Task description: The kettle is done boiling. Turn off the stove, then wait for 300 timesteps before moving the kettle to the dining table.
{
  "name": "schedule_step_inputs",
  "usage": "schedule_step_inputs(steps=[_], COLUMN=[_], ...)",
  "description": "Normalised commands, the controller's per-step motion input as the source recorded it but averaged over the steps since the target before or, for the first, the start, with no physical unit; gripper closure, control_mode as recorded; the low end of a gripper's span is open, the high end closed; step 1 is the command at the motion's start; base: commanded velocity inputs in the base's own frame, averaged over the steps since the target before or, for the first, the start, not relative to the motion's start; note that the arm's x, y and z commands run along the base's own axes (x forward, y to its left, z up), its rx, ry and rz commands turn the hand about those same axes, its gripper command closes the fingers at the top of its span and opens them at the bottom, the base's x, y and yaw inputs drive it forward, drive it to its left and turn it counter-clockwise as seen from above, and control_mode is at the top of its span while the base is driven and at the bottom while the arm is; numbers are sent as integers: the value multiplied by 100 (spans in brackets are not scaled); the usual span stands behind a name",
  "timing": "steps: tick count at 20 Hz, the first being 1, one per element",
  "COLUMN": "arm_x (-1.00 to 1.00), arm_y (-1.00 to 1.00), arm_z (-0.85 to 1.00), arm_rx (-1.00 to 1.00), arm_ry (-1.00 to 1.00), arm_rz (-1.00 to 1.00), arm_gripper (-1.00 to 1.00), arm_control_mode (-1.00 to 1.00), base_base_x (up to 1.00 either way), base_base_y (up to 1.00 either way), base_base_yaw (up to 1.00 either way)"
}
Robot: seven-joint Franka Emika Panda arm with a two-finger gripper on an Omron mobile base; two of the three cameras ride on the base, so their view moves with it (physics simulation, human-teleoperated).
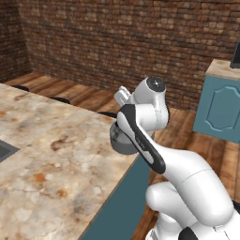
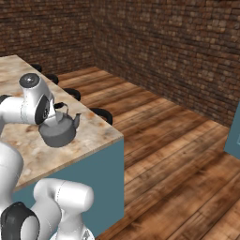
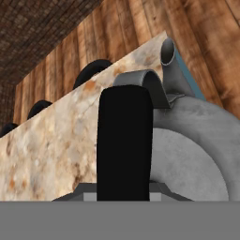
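Left base view: the arm was seen rising from the lower right, elbow bent, forearm reaching forward-left, with the wrist over the near corner of the dining table [image 1: 56,154]. The kettle [image 1: 121,139] was mostly hidden behind the forearm; just a grey rounded body was seen at the slab's edge, near the corner. A teal cabinet [image 1: 220,108] was seen to the right, against the brick wall [image 1: 117,37]. Right base view: the wrist was seen folded in from the left, with the hand pointed down at the kettle [image 2: 58,129]; the gripper [image 2: 58,108] was seen at the top of the handle. The kettle was seen upright on the marbled dining table [image 2: 93,129], close to the corner, spout toward the right. Whether the base was touching the slab could not be told. Dark stools [image 2: 101,115] were lined up along the far edge. Hand view: the arched black handle [image 3: 124,140] was seen running straight up the middle from the gripper [image 3: 124,194]; the fingers were closed narrow on it. The grey lid and body of the kettle [image 3: 197,145] were seen to the right, with the spout [image 3: 168,56] at the top over the table edge.
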Motion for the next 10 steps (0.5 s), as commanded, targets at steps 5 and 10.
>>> schedule_step_inputs(steps=[5, 10], arm_x=[0, 18], arm_y=[0, 6], arm_z=[0, 0], arm_rx=[0, 0], arm_ry=[0, 1], arm_rz=[0, 0], arm_gripper=[100, 100], arm_control_mode=[100, -100], base_base_x=[2, 0], base_base_y=[3, 0], base_base_yaw=[1, 0])
